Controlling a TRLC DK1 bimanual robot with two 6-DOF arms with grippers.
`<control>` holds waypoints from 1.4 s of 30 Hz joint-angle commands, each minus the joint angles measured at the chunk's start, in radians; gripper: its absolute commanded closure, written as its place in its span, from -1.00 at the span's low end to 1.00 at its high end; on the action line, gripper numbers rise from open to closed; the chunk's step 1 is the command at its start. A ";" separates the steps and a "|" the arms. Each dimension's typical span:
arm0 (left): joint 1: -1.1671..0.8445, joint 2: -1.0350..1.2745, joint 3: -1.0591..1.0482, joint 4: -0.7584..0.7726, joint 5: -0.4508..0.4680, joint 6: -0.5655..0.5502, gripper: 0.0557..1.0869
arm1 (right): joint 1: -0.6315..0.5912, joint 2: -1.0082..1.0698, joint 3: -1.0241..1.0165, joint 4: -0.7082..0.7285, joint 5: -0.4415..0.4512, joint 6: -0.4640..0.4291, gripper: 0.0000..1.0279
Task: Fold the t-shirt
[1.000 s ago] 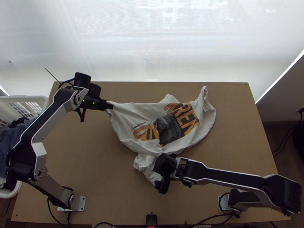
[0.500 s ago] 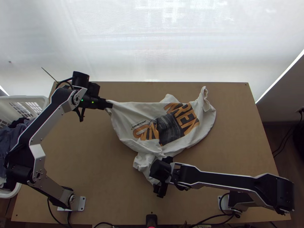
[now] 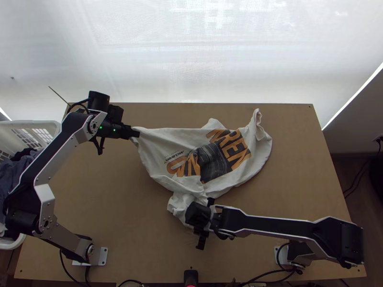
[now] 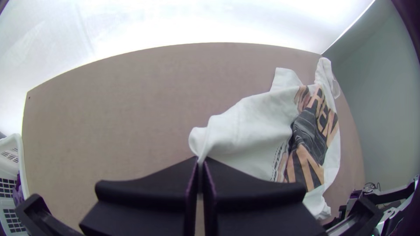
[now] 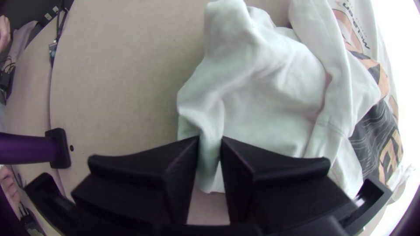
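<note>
Across the middle of the light wooden table (image 3: 110,191) lies the white cotton t-shirt (image 3: 158,143) with its large orange-and-dark print facing up, reaching towards the far edge. I have it in both grippers. My left gripper (image 3: 135,133), with its wide flat black fingers, is at the shirt's left end, near the far side of the table; its jaws are nearly together, clamped on a gathered tip of plain white cloth. From there the far edge of the shirt runs almost straight to a short flap, and the cloth widens around the print.

My right gripper (image 3: 206,224) is over the near part of the shirt, where the cloth bunches into loose folds. Its jaws are closed on a thick white fold, which fills the narrow space between them and pokes out beneath. The shirt is not folded flat: its printed part is spread, with some creases, and at the far right a sleeve-like end (image 3: 258,125) is curled over on itself.

Beside the table on my left is a white plastic basket (image 3: 40,125) with dark clothes (image 3: 19,170) heaped inside.
</note>
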 commanded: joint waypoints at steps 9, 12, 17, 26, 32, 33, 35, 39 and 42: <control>0.021 -0.067 0.010 -0.010 0.000 -0.022 0.93 | -0.211 -0.139 0.084 -0.149 -0.024 -0.092 0.94; 0.060 -0.087 0.062 -0.029 0.000 -0.051 0.93 | -0.358 -0.229 0.168 -0.177 -0.024 -0.129 0.95; 0.110 -0.099 0.209 -0.075 0.000 -0.093 0.93 | -0.593 -0.301 0.362 -0.316 -0.050 -0.175 0.95; 0.129 -0.067 0.597 -0.122 0.000 -0.170 0.93 | -0.851 -0.329 0.630 -0.410 -0.057 -0.195 0.95; 0.160 -0.055 0.790 -0.044 -0.083 -0.173 0.93 | -1.028 -0.292 0.823 -0.424 -0.057 -0.192 0.95; 0.159 -0.064 0.793 -0.020 -0.107 -0.159 0.93 | -1.061 -0.281 0.857 -0.424 -0.056 -0.190 0.95; 0.160 -0.085 0.793 0.031 -0.173 -0.144 0.93 | -1.117 -0.257 0.921 -0.424 -0.056 -0.188 0.95; 0.159 -0.118 0.793 0.125 -0.227 -0.122 0.93 | -1.199 -0.211 1.030 -0.399 -0.048 -0.181 0.95; 0.156 -0.127 0.793 0.178 -0.237 -0.102 0.93 | -1.220 -0.182 1.078 -0.341 -0.041 -0.178 0.95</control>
